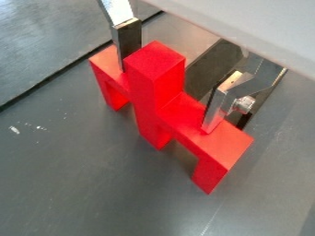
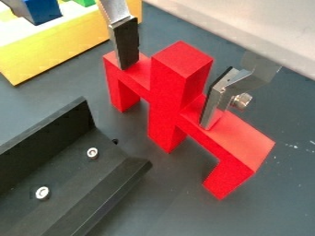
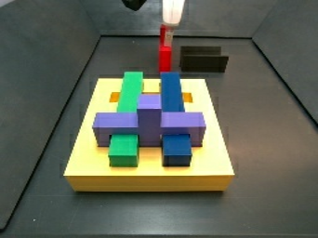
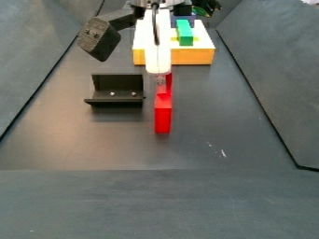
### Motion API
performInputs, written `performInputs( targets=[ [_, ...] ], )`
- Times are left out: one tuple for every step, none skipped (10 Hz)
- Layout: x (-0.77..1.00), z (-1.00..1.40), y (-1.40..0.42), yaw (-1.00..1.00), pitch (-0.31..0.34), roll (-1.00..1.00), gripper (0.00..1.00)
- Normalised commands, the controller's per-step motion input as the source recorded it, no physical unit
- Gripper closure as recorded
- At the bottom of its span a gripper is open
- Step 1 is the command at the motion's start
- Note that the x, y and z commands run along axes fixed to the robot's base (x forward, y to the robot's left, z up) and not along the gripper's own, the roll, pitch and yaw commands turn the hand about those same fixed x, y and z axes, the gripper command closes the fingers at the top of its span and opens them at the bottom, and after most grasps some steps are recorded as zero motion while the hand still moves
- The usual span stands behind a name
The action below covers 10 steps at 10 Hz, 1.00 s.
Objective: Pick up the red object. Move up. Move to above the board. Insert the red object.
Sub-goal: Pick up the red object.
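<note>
While the gripper [image 2: 172, 78] stands open around the red object [image 2: 185, 115], not yet gripping, picking is underway; next it must close, then lift.

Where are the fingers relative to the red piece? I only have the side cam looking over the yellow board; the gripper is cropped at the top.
Observer: In both wrist views the gripper straddles the red object, one finger on each side of its centre stub, over the crossbar.
Operator: Clamped?
Observer: Cannot tell. In a wrist view the pads sit right at the red faces, and no clear gap shows.
Operator: Lifted yet?
Observer: No. In a side view the red object stands on the floor, beside the fixture.
</note>
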Motion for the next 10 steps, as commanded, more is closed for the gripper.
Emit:
performInputs(
  targets=[
    [0.00, 0.00, 0.10, -0.13, 0.070, 0.03, 0.00],
    [-0.27, 0.00, 0.08, -0.19, 0.030, 0.00, 0.00],
    [-0.15, 0.01, 0.00, -0.12, 0.000, 0.00, 0.00],
    [-0.01, 0.00, 0.00, -0.11, 0.000, 0.00, 0.00],
    [0.03, 0.00, 0.00, 0.00, 0.014, 0.00, 0.00],
    [0.21, 0.00, 0.00, 0.01, 0.039, 0.00, 0.00],
    [0.17, 0.00, 0.00, 0.00, 0.044, 0.00, 0.00],
    [0.00, 0.00, 0.00, 0.00, 0.000, 0.00, 0.00],
    [0.00, 0.00, 0.00, 0.00, 0.000, 0.00, 1.00],
    [0.00, 0.00, 0.00, 0.00, 0.000, 0.00, 1.00]
  ],
)
